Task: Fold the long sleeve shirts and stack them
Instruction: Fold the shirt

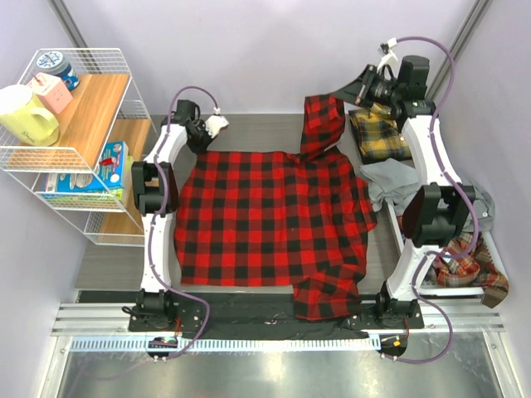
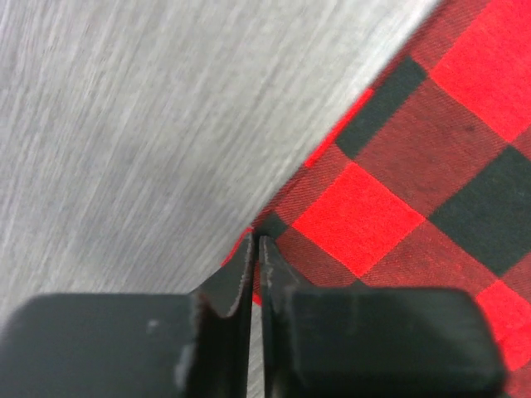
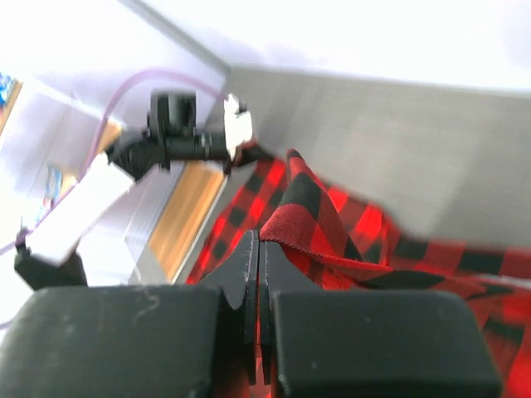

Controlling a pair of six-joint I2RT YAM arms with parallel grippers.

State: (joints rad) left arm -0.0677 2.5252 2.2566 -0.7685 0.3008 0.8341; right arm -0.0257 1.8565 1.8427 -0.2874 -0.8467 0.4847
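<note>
Pinched at two spots by closed pincers: red-and-black check flannel shirt (image 1: 265,220).
From above: spread over the grey tabletop (image 1: 108,265) at frame centre, upper-left corner nipped by the left pincer (image 1: 203,137), one sleeve lifted at upper right by the right pincer (image 1: 338,94); yellow-and-black plaid shirt (image 1: 380,134), grey shirt (image 1: 394,182) and orange-brown plaid shirt (image 1: 473,269) down the right side. At the left wrist: jaws pressed together on the cloth's edge. At the right wrist: jaws shut on a raised fold of hem.
</note>
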